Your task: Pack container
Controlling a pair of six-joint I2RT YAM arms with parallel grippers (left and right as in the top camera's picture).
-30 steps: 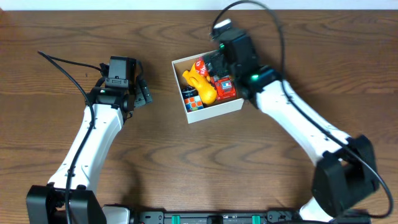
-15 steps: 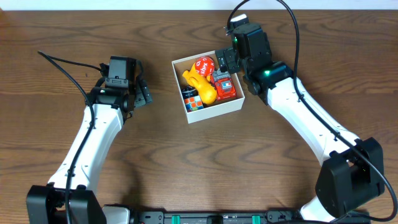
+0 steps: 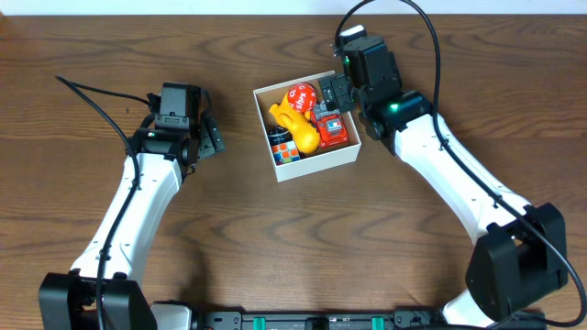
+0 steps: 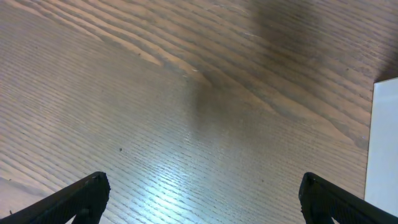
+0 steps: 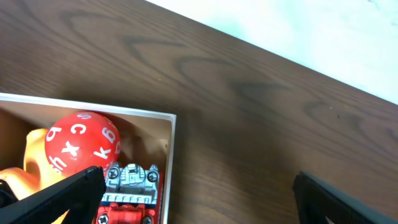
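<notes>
On the wooden surface [image 3: 275, 238]: one container [image 3: 316, 163], four toys inside, two sets of jaws.
Container sits mid-surface, holding one red lettered ball [image 3: 297, 95], one yellow toy [image 3: 295, 124], one red block toy [image 3: 332, 128] and one multicoloured cube [image 3: 281, 139]. Left jaws stand wide apart over bare wood to the container's left, gripping nothing. Right jaws hang spread wide above the container's far right corner, likewise gripping nothing.

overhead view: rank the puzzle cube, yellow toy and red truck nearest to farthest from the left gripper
1. puzzle cube, in the container's left corner, closest to the left gripper
2. yellow toy, in the middle
3. red truck, on the right side
</notes>
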